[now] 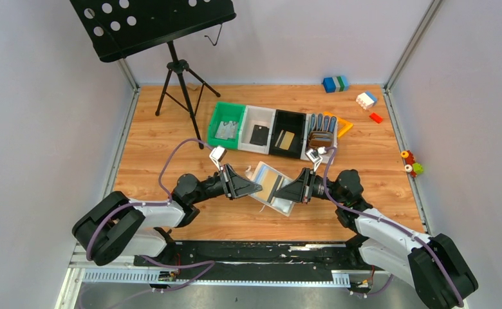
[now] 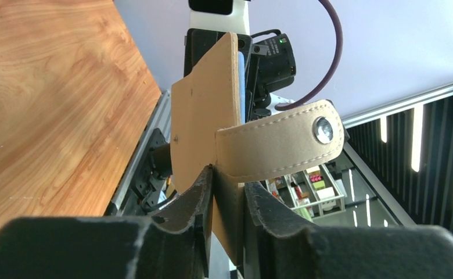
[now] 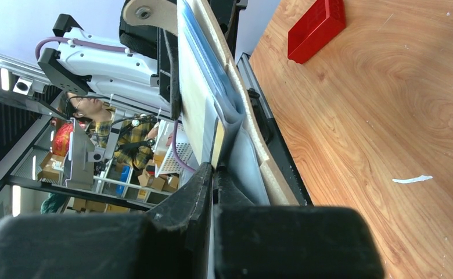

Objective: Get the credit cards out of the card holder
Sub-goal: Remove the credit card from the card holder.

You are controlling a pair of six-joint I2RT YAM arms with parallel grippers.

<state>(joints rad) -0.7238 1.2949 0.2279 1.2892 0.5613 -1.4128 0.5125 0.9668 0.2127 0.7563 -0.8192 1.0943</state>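
The card holder (image 1: pixel 280 203) is a pale grey-beige bifold wallet, held open above the table between my two grippers. A gold-tan credit card (image 1: pixel 270 183) shows flat on its silvery inside. My left gripper (image 1: pixel 256 187) is shut on the wallet's left flap. In the left wrist view the beige flap (image 2: pixel 204 116) stands between my fingers (image 2: pixel 229 177), and the closing tab (image 2: pixel 282 145) with its snap curls to the right. My right gripper (image 1: pixel 282 191) is shut on the thin gold-tan card edge (image 3: pixel 218 142) at the wallet's right side. The wallet's grey layers (image 3: pixel 212 87) rise above my fingertips (image 3: pixel 214 170).
A row of bins stands behind: green (image 1: pixel 226 125), white (image 1: pixel 259 129), black (image 1: pixel 287 134) with a tan card, and grey (image 1: pixel 322 132) with blue-handled tools. A music stand tripod (image 1: pixel 181 77) is back left. Toy bricks (image 1: pixel 366 100) and a small toy (image 1: pixel 410 164) lie on the right.
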